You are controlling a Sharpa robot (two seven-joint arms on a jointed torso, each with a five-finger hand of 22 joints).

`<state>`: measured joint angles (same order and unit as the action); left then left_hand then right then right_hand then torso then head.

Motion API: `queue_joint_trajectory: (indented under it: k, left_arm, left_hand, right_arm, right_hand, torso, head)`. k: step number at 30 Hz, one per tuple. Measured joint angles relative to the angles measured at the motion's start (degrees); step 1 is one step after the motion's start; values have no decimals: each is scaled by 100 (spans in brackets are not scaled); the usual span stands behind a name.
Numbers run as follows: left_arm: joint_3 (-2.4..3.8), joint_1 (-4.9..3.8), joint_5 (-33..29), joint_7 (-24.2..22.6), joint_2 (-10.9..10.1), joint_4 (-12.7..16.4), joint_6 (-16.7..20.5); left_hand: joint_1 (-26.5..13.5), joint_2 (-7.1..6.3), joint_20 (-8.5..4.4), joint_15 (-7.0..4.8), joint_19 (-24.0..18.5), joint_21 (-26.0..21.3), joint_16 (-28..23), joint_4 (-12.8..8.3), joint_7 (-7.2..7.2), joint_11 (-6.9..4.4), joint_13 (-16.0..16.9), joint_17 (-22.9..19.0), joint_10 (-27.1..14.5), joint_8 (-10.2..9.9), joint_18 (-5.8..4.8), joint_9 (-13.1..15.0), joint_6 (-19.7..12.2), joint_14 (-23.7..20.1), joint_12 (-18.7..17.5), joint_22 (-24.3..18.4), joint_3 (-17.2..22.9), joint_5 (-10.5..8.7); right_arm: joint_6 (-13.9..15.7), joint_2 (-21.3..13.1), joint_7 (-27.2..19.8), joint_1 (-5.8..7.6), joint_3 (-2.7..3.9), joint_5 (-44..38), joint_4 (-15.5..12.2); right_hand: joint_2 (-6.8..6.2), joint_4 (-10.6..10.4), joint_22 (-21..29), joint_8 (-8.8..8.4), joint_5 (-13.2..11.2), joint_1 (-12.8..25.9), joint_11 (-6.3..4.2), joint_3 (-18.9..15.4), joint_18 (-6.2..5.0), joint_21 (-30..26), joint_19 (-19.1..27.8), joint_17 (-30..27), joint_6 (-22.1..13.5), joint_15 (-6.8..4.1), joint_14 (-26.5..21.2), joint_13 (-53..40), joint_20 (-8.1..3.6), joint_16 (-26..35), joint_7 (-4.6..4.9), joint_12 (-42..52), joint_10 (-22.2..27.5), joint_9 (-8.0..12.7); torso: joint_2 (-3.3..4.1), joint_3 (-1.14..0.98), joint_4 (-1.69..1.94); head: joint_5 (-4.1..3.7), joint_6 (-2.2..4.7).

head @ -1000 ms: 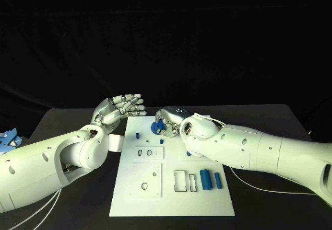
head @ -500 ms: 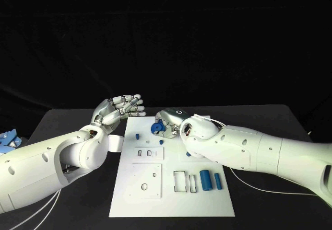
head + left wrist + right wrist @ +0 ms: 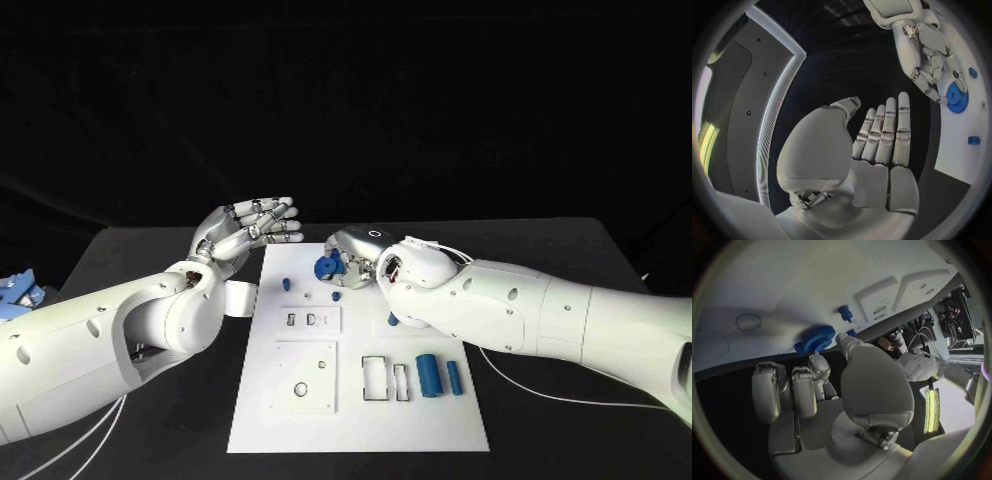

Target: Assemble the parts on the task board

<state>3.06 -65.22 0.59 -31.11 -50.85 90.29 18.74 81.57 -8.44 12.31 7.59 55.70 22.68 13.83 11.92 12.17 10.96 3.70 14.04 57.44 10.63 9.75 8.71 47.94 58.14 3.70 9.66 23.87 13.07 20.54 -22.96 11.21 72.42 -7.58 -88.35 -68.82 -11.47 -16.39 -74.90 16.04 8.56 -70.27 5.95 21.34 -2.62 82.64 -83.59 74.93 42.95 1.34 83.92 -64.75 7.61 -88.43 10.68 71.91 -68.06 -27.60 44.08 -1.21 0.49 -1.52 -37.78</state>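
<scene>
Right hand with gear, slightly nearer

The left hand is raised, palm toward the robot, fingers straight and together, holding nothing. Opposite it, the right hand pinches a blue gear at its fingertips.
</scene>
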Motion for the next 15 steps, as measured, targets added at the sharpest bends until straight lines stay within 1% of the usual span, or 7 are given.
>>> queue_joint_trajectory:
  k: [2, 5, 9, 10, 13, 15]
  left_arm:
    - [0, 0, 0, 0, -3, 0, 0]
    - [0, 0, 0, 0, -6, 0, 1]
    - [0, 0, 0, 0, -11, -2, 1]
    - [0, 0, 0, 0, -11, -3, 1]
    - [-2, 0, 0, 0, -15, -10, 1]
    - [-2, 0, 0, 0, -15, -10, 1]
  left_hand:
    - [0, 0, 0, 0, 0, 0, 0, 0, 0, 0, 0, 0, 0, 0, 0, 0, 0, 0, 0, 0, 0, 0]
    - [0, 0, 0, 0, 0, 5, 0, -1, 2, 0, 0, 1, 0, 0, 0, 0, -2, 0, 0, 0, 1, 0]
    - [0, 0, 0, 0, 0, 23, 0, -16, 19, 0, 0, 8, -3, 0, 0, 0, -23, 0, 0, 0, 16, 0]
    - [0, 0, 0, 0, 0, 23, 0, -16, 0, 0, 0, 12, -27, 0, 0, -3, -42, 0, 0, 2, 16, 0]
    - [0, 0, 0, 0, 0, 23, 0, -16, -1, 0, 0, 12, -42, 0, 0, -5, -43, 0, 0, 6, 16, 0]
    - [0, 0, 0, 0, 0, 23, 0, -16, -1, 0, 0, 12, -42, 0, 0, -5, -42, 0, 0, 6, 16, 0]
  right_arm:
    - [-3, -16, 0, 4, 3, 6, -3]
    - [3, -42, 0, 7, 4, 12, -17]
    - [18, -81, 8, 8, 4, 12, -45]
    - [13, -91, 22, 4, -2, 12, -45]
    - [-6, -137, 66, -22, -22, 10, -45]
    - [-6, -157, 86, -19, -20, 7, -57]
  right_hand:
    - [0, -8, 0, 0, 12, 0, 0, -8, 0, 0, 0, 0, 0, 0, 0, -4, 0, 0, 0, 0, 0, -6]
    - [0, 5, -3, 0, 98, 0, 0, -34, 0, 0, 0, 0, 19, 0, 0, -18, 0, 0, -19, 0, 0, -6]
    - [0, 5, -4, -1, 98, 0, 0, -35, 0, 0, 0, -1, 19, 0, 0, -19, 0, 0, -19, 0, 0, -12]
    - [0, 5, -4, 2, 98, 0, 0, -35, 0, 0, 0, -1, 42, 0, 0, -19, 0, 0, 3, 0, 0, -8]
    - [0, 5, -4, 1, 102, 0, 0, -35, 0, 0, 0, -1, 41, 0, 0, -19, 0, 0, 2, 0, 0, -9]
    - [0, 5, -4, 1, 121, 0, 0, -35, 0, 0, 0, -1, 41, 0, 0, -19, 0, 0, 2, 0, 0, -2]
  torso:
    - [1, -1, -1]
    - [1, -1, -2]
    - [1, -4, -3]
    - [1, -3, -3]
    - [1, -1, 0]
    - [2, 1, 1]
  head:
    - [2, -7]
    - [6, -10]
    - [7, -13]
    - [7, -13]
    - [1, -13]
    - [-1, -10]
